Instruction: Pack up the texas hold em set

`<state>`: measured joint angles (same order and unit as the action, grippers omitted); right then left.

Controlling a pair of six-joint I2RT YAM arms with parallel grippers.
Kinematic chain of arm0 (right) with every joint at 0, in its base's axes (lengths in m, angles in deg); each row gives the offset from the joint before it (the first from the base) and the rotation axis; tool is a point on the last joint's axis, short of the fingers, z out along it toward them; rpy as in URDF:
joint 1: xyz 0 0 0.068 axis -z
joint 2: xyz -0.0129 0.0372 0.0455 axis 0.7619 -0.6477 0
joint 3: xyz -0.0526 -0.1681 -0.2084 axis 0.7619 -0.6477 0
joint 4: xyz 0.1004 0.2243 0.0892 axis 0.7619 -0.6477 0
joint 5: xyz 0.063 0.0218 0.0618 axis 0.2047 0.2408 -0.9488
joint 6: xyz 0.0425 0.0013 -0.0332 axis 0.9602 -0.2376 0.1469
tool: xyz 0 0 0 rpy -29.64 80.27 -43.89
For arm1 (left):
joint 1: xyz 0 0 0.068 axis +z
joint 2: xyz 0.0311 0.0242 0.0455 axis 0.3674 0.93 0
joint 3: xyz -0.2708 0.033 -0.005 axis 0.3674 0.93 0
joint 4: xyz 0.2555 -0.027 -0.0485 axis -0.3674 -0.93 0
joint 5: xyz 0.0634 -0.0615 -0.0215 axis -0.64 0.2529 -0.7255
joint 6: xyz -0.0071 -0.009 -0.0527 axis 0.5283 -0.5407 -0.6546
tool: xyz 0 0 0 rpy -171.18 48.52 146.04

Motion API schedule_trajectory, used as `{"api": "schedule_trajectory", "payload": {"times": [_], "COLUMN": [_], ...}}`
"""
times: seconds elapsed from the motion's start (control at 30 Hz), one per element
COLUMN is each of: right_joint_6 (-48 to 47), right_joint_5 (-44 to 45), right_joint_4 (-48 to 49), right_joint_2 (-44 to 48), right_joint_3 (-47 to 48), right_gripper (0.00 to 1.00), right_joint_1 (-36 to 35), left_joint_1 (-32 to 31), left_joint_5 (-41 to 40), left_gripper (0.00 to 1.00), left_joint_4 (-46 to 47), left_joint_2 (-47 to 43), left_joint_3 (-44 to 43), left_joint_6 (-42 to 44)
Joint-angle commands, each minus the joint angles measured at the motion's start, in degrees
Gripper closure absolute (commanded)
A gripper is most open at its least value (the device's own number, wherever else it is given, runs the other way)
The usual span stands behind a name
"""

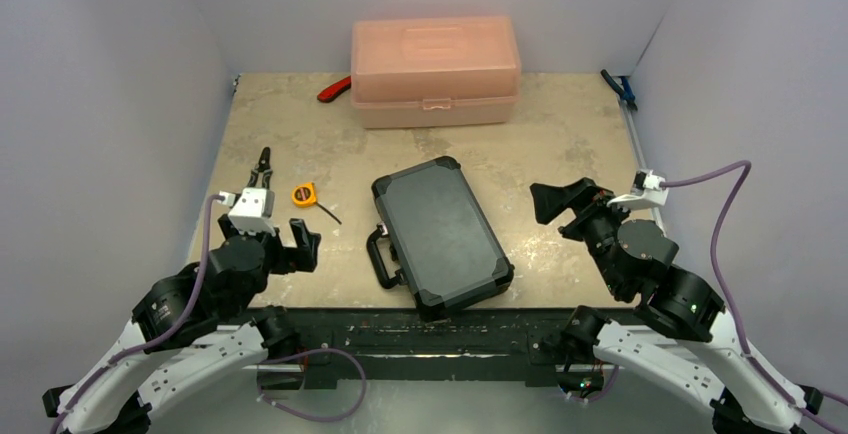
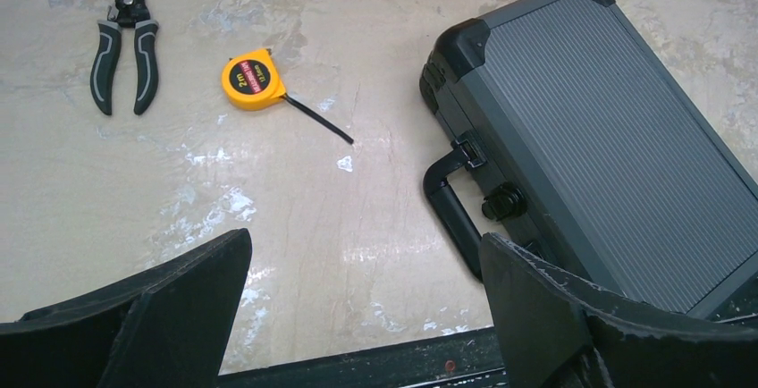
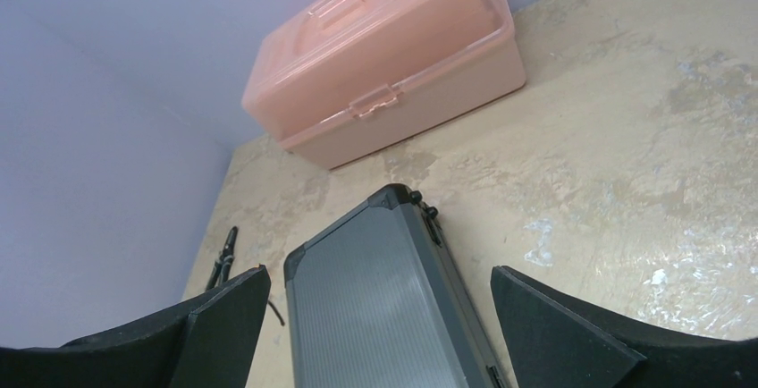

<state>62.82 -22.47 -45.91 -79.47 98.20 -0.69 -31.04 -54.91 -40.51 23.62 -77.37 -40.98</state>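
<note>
Top view. The black briefcase point(image 1: 442, 234) lies flat and closed at the centre of the table point(image 1: 560, 144). Its long axis runs from 11 o'clock to 5 o'clock, and its 5 o'clock end reaches the near table edge. The carrying handle point(image 1: 382, 257) projects from the long side that faces 8 o'clock.

The left gripper point(image 1: 290, 246) hangs at 8 o'clock from the case, near the handle and apart from it. The right gripper point(image 1: 558, 204) hangs at 3 o'clock from the case, also apart from it. A translucent pink plastic box point(image 1: 435, 71), lid down, stands at 12 o'clock against the back wall. A yellow tape measure point(image 1: 304, 195) lies at 10 o'clock from the case, with a short length of blade drawn out. Black-handled pliers point(image 1: 262, 164) lie just beyond it. A red-handled tool point(image 1: 335, 89) shows at the box's 9 o'clock side, and a blue-handled tool point(image 1: 620, 87) lies at 2 o'clock by the right wall.

Left wrist view. The jaws stand wide apart and hold nothing. The handle and ribbed lid of the case are at 2 o'clock beyond the right finger.

Right wrist view. The jaws again stand wide and hold nothing, with the case lid at 6 o'clock between the fingers point(image 3: 554, 325) and the pink box at 12 o'clock.
</note>
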Motion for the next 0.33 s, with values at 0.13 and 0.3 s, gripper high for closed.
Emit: {"api": "schedule_trajectory", "payload": {"times": [0.13, 0.3], "right_joint_6": [-1.88, -3.67], "right_joint_5": [1.46, 3.23], "right_joint_4": [2.29, 2.05], "right_joint_2": [-0.37, -0.84], "right_joint_3": [1.13, 1.81], "right_gripper": [0.01, 0.01], "right_joint_1": [-0.05, -0.04], "left_joint_1": [-0.22, -0.22], "left_joint_5": [-1.65, -2.19], "left_gripper": [0.0, 0.0], "left_joint_4": [-0.16, -0.12], "left_joint_2": [-0.58, -1.44], "left_joint_3": [-1.56, -1.3], "left_joint_6": [-0.36, -0.42]}}
